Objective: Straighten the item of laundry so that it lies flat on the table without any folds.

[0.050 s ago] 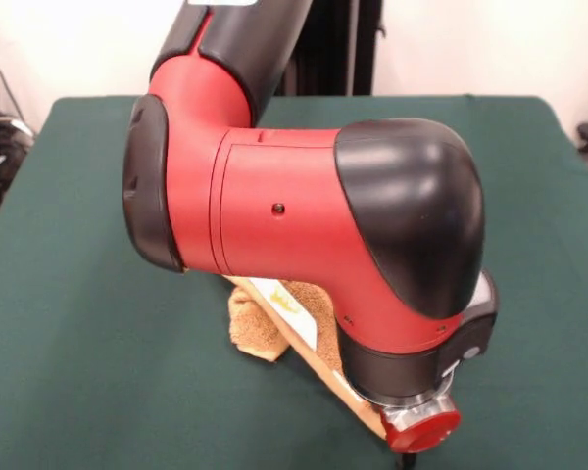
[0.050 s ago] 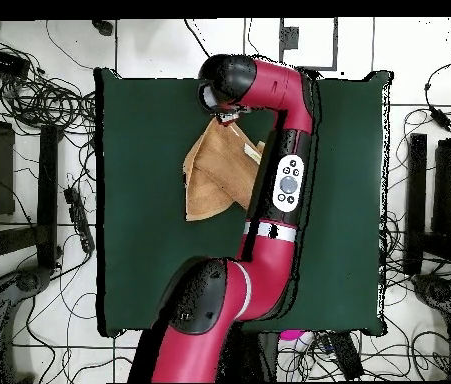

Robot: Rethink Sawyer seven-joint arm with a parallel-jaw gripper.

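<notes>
Red and black, the end effector [image 2: 231, 116] sits below the arm's bulky wrist housing near the tabletop's far edge in the overhead view, right at the upper corner of the orange-tan towel [image 2: 219, 172]; whether it is open or clamped on the cloth cannot be told, since the wrist hides its tip in both views. In the overhead view the towel spreads away from that corner as a rough triangle toward the middle of the dark green tabletop [image 2: 139, 200], with a crease running down its length and one edge tucked under the arm. It does not lie flat: it is folded over on itself. The arm [image 2: 279, 190] crosses the tabletop lengthwise beside the towel, its grey control panel facing up. In the front view the red elbow and black cap fill most of the frame, and only a small crumpled part of the towel shows beneath them, apparently resting on the felt, beside a pale strip that may be one of its woven bands.
</notes>
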